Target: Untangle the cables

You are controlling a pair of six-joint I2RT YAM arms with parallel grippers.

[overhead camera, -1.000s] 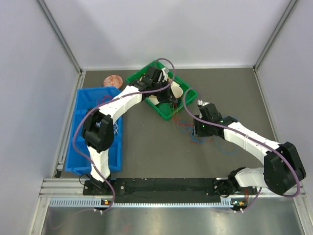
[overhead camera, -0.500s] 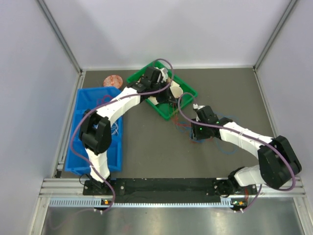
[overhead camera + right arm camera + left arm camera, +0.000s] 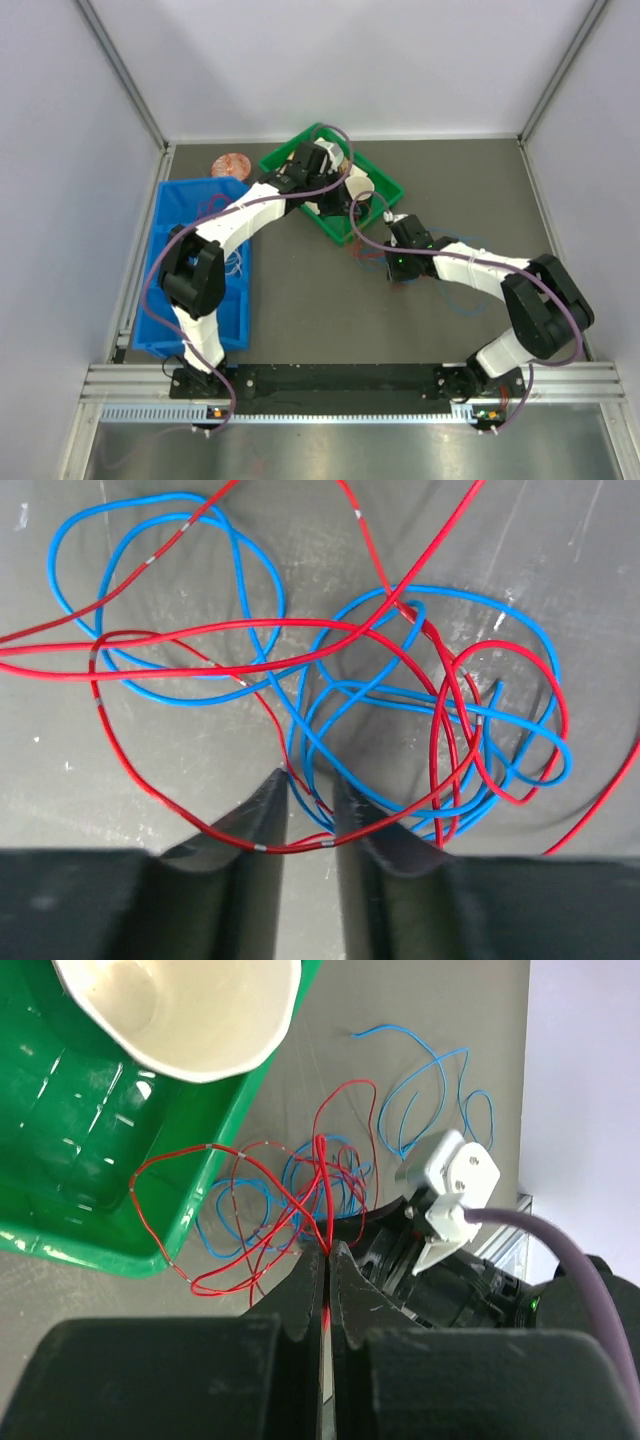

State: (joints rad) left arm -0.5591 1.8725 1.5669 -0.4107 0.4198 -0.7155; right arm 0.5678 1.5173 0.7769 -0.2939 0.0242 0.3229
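Red cable [image 3: 320, 1160] and blue cable [image 3: 420, 1090] lie tangled in loops on the grey table beside the green tray [image 3: 60, 1160]. My left gripper [image 3: 327, 1250] is shut on a red strand, which rises up to it from the tangle. In the right wrist view the red cable [image 3: 300, 635] and blue cable [image 3: 400, 695] cross many times. My right gripper [image 3: 310, 785] is down at the table, its jaws a narrow gap apart, with blue and red strands lying between the tips. From above, the left gripper [image 3: 350, 205] and right gripper [image 3: 393, 266] are close together.
A white paper cup [image 3: 180, 1010] lies in the green tray [image 3: 300, 150]. A blue bin [image 3: 165, 300] with thin pale strands in it stands at the left. A brown round object [image 3: 230, 163] lies behind it. Grey walls enclose the table.
My right arm has come down onto the tangle and its jaws have narrowed. The left arm has shifted slightly left, still holding the red strand.
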